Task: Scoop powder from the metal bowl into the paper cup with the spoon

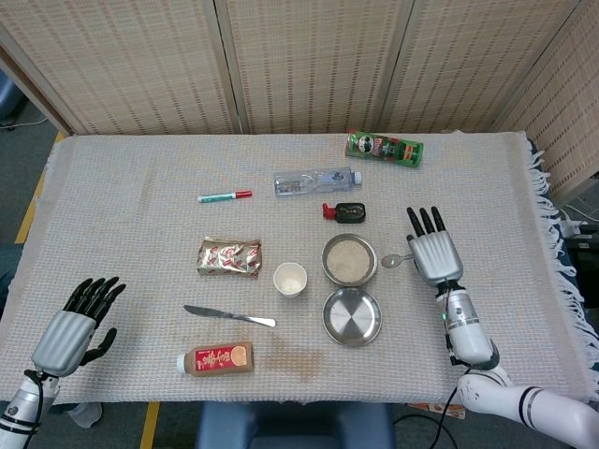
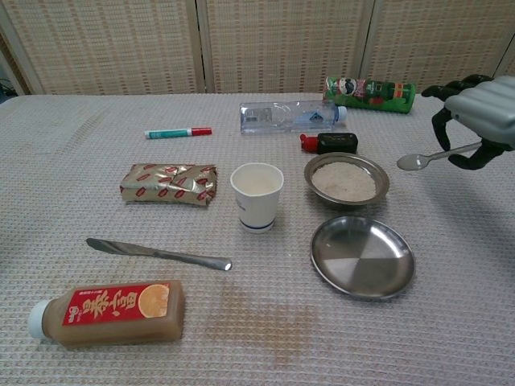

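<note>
spoon (image 2: 420, 159): slim, shiny metal, small oval bowl pointing to 9 o'clock, lifted above the cloth at 3 o'clock of the metal bowl (image 2: 347, 180) | right hand (image 2: 478, 119): gripping its handle | metal bowl: pale powder inside | paper cup (image 2: 257, 196): white, upright, at its 9 o'clock | left hand (image 1: 77, 322): fingers apart, holding nothing

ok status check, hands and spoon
Right hand holds spoon, lifted beside the powder bowl. Left hand open, idle. Paper cup upright left of bowl; path clear.
</note>
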`<state>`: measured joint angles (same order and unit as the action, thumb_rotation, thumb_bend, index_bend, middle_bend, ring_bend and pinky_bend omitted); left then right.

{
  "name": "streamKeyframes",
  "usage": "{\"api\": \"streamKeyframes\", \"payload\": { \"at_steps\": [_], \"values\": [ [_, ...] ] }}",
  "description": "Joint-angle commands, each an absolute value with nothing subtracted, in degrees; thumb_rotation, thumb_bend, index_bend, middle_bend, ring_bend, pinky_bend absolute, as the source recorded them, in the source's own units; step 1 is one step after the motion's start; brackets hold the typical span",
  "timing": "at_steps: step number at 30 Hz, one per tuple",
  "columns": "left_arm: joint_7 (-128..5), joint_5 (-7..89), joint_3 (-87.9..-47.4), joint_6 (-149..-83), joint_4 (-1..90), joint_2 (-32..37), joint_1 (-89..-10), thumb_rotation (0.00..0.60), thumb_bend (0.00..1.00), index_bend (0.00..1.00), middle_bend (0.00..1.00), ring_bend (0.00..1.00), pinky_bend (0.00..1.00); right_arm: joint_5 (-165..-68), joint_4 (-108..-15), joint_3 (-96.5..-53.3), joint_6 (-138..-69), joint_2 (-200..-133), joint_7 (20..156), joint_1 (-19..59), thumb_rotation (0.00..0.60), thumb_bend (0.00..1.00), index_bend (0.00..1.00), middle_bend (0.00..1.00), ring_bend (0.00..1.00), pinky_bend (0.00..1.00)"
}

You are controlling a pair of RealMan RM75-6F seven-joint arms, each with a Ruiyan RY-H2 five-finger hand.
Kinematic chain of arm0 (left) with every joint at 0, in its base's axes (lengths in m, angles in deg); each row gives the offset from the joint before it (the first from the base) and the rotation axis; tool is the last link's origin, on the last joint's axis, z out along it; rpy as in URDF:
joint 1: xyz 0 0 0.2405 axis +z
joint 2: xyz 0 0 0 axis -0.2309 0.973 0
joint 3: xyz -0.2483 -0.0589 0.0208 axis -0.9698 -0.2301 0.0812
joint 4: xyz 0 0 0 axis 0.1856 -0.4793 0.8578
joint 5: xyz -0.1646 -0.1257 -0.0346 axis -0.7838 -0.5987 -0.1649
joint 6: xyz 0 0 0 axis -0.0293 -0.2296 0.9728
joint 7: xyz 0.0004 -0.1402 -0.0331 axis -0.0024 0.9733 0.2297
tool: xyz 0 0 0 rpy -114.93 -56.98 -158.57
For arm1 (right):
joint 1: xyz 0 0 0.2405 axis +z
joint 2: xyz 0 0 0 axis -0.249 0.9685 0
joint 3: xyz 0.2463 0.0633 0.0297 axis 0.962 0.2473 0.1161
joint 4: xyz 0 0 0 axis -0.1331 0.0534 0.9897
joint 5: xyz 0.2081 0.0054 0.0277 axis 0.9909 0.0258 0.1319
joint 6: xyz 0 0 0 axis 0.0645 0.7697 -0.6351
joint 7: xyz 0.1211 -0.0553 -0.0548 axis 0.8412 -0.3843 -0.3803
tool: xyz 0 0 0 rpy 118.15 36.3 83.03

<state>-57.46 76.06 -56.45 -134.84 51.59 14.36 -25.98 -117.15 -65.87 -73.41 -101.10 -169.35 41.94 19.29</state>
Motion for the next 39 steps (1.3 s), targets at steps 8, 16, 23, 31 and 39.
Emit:
{"api": "streamKeyframes", "payload": {
  "at_steps": [8,16,23,31,39],
  "values": [
    [-56.7,76.3,-56.4,-135.0,51.6,14.6,-26.0,0.6,0.47,0.0,0.0,0.0,0.05,-110.4,-65.6,-72.6,-101.2,-174.2,25.7,27.0,0.6,0.31,0.64,0.0,0.0,0.0],
    [-56.0,76.1,-56.5,-134.9,51.2,14.7,-26.1,0.6,0.47,0.0,0.0,0.0,0.05,-107.8,-62.4,-74.8,-101.2,-177.4,16.4,30.5,0.6,0.31,0.64,0.0,0.0,0.0],
    [-55.7,76.3,-56.4,-135.0,51.2,14.7,-26.1,0.6,0.47,0.0,0.0,0.0,0.05,-107.2,-59.4,-76.7,-101.3,-179.8,12.9,32.2,0.6,0.31,0.64,0.0,0.0,0.0],
    [-55.3,76.2,-56.4,-134.9,51.0,14.7,-26.2,0.6,0.47,0.0,0.0,0.0,0.05,-106.0,-58.8,-76.9,-101.1,-181.7,11.8,33.7,0.6,0.31,0.64,0.0,0.0,0.0],
    [-55.1,76.3,-56.3,-134.9,51.1,14.8,-26.2,0.6,0.47,0.0,0.0,0.0,0.05,-105.2,-58.0,-77.3,-101.1,-183.6,10.9,34.9,0.6,0.31,0.64,0.0,0.0,0.0]
  ]
}}
